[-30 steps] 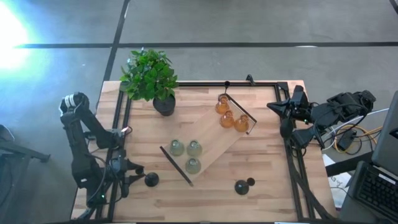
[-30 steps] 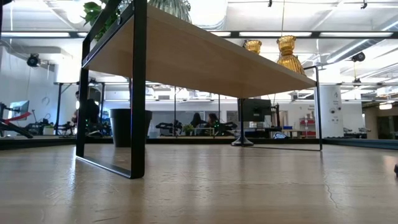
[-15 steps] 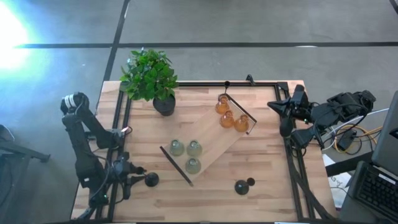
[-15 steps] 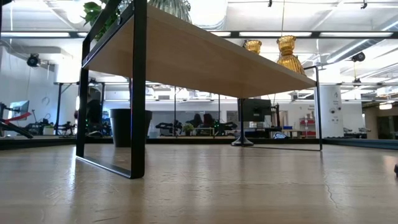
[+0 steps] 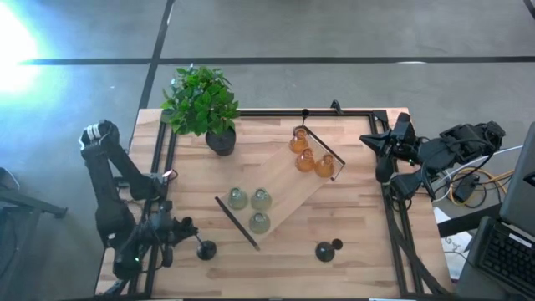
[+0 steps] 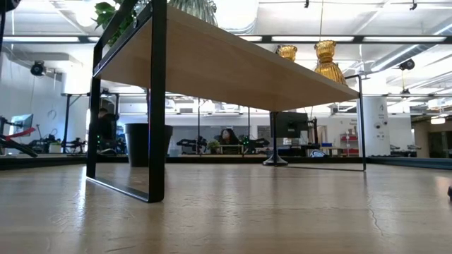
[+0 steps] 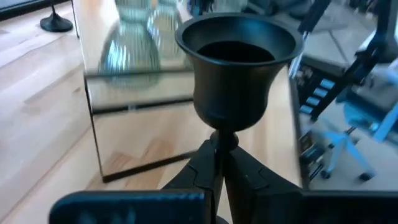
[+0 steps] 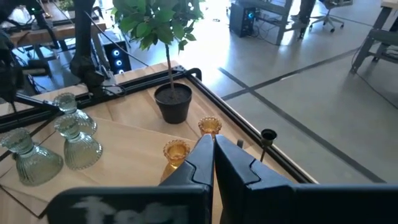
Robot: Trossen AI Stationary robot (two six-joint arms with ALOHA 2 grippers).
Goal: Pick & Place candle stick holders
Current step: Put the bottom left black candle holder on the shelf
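A black candle stick holder point(image 7: 235, 74) with a cup on a thin stem stands near the table's front left point(image 5: 206, 249); my left gripper point(image 7: 221, 163) is shut on it. One more black holder stands front right. Three amber holders point(image 5: 308, 157) and three green-grey holders point(image 5: 252, 206) stand on a raised wooden shelf point(image 5: 288, 196). My right gripper point(image 8: 213, 146) waits shut at the table's right edge point(image 5: 386, 150), touching nothing. My left gripper pinches the black holder's thin stem point(image 7: 221, 144) just below the cup, between its two fingers. The fingers come about level from the table's left side and lie across the stem. The cup stands upright beyond them; the fingers hide the base.
A potted green plant point(image 5: 201, 102) stands at the back left, beside the shelf. A black frame rail point(image 5: 159, 167) runs along the table's left edge and another point(image 5: 397, 226) along the right. Bare wood lies between the shelf and the near edge.
My left gripper has shut on the black holder's stem and drawn a little toward the table's near edge. The holder has shifted slightly the same way.
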